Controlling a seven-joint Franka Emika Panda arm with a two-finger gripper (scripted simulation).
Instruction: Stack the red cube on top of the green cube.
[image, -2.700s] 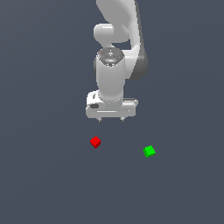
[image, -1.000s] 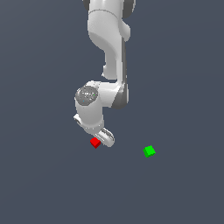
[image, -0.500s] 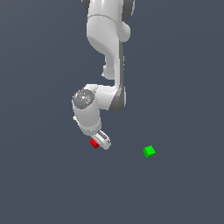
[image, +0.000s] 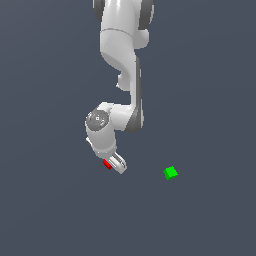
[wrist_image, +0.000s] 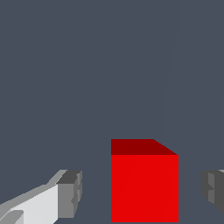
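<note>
The red cube lies on the grey floor, mostly hidden behind my gripper in the exterior view. In the wrist view the red cube sits between my two fingertips, with a gap on each side; the jaws are open and touch nothing. The green cube lies alone on the floor toward the exterior view's right, well apart from the gripper and out of the wrist view.
The white arm rises above the gripper and bends over the red cube. The plain grey floor surrounds both cubes.
The gripper has come down from above and tilted over the red cube, sinking lower in the last second until its open fingers straddle it. Neither cube has moved.
</note>
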